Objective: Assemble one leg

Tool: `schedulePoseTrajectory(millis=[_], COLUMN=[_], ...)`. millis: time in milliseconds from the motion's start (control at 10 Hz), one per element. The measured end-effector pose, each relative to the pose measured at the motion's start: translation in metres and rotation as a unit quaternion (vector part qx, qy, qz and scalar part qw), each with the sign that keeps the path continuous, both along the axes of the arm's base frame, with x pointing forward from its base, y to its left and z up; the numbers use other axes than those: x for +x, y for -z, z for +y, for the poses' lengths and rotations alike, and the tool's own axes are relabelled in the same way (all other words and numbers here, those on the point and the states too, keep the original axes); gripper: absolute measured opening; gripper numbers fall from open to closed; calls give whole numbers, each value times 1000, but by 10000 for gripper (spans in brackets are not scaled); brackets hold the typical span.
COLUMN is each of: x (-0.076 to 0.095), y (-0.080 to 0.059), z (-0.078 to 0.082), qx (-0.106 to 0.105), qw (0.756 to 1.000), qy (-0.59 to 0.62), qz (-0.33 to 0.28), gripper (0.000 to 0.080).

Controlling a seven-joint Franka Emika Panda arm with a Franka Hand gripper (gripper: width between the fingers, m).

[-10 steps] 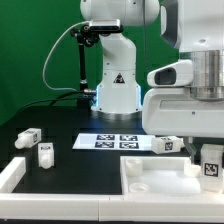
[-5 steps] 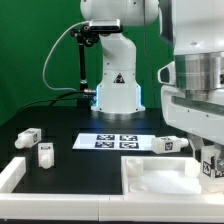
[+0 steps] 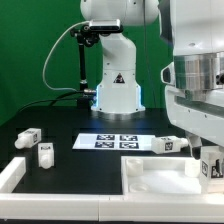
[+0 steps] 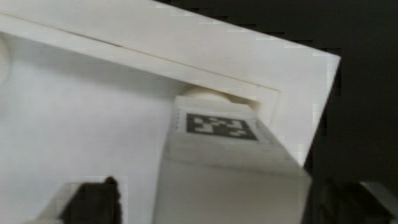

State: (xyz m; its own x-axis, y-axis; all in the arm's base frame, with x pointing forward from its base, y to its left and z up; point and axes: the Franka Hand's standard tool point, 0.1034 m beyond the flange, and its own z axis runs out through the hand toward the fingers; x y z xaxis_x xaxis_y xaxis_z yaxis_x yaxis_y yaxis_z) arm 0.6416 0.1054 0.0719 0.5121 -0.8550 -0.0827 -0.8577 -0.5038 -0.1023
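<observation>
The gripper (image 3: 212,160) hung low at the exterior view's right edge of the worktop, over the near right corner where the white tabletop (image 3: 150,182) lay. Between its fingers a leg (image 3: 211,167) stood upright, tag mark facing the camera, the jaws open wide around the peg's sides. In the wrist view the same leg (image 4: 222,150) ran down from between the dark fingertips (image 4: 98,197) toward a corner of the tabletop (image 4: 107,110), its far end close to the raised rim; whether it touched could not be told. Another leg (image 3: 167,144) lay on its side just beyond the tabletop's far edge, near the marker board (image 3: 115,141) in the middle of the worktop. Two more legs sat toward the left edge: one (image 3: 27,137) lying farther back, one (image 3: 45,152) lying nearer the front.
</observation>
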Motion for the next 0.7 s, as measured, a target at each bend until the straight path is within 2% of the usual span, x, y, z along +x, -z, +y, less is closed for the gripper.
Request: schedulePoseTrajectory(millis=[100, 200, 500, 600, 700], x=[-2, -2, -2, -2, -4], y=[-2, -2, 0, 2, 4], z=[7, 9, 5, 4, 7], qx=[-3, -3, -14, -35, -45], qw=[995, 992, 972, 934, 896], qy=[-104, -130, -232, -354, -439], qz=[-8, -12, -25, -45, -51], gripper=[617, 643, 649, 649, 649])
